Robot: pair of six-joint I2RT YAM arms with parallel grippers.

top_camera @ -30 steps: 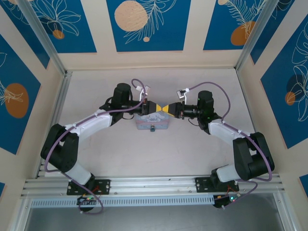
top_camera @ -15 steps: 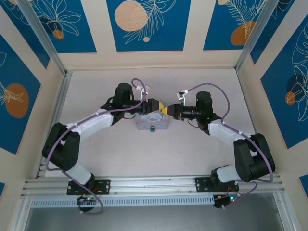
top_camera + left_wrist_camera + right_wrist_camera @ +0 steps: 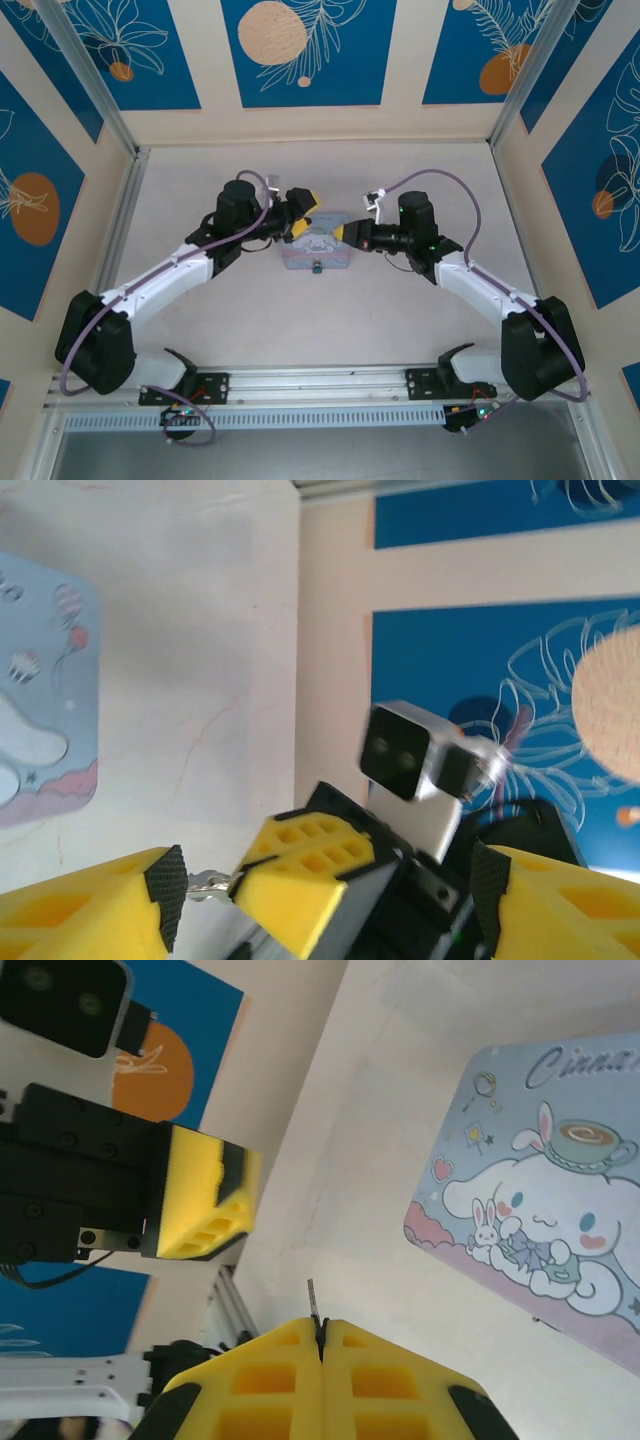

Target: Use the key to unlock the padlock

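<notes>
Gripping unit: right end effector [image 3: 320,1328]; its yellow fingers are pressed together on the key [image 3: 313,1300].
Key: a thin metal sliver is seen projecting from the seam between the right fingertips. It is pointed toward the left end effector and held above the counter, apart from the padlock.
Left end effector [image 3: 302,213]: yellow fingers are spread wide with nothing between their pads. It is held just beyond the far left corner of the tin box. In the left wrist view, the tip of the right end effector and the metal of the key are seen in the gap between the fingers.
Padlock [image 3: 316,267]: a tiny dark item is seen in the top view at the middle of the tin box's near wall, touching it. It is too small for the state of its shackle to be told. It is touched by neither end effector.
Tin box [image 3: 540,1210]: pale blue, with a lid printed with a white long-eared cartoon figure, a cup, balloons and a pink cloud band. It is laid flat on the counter between the two arms, with the right end effector over its far right part.
Counter [image 3: 300,320]: a pale, lightly veined surface on which the tin box is carried.
Wrist cameras: the small dark, silver-edged housing of the left wrist camera [image 3: 60,1000] is seen from the right wrist, and that of the right wrist camera [image 3: 410,755] from the left wrist.
Backdrop: cream walls [image 3: 400,60] are fitted with blue panels bearing white leaf outlines and orange discs.
</notes>
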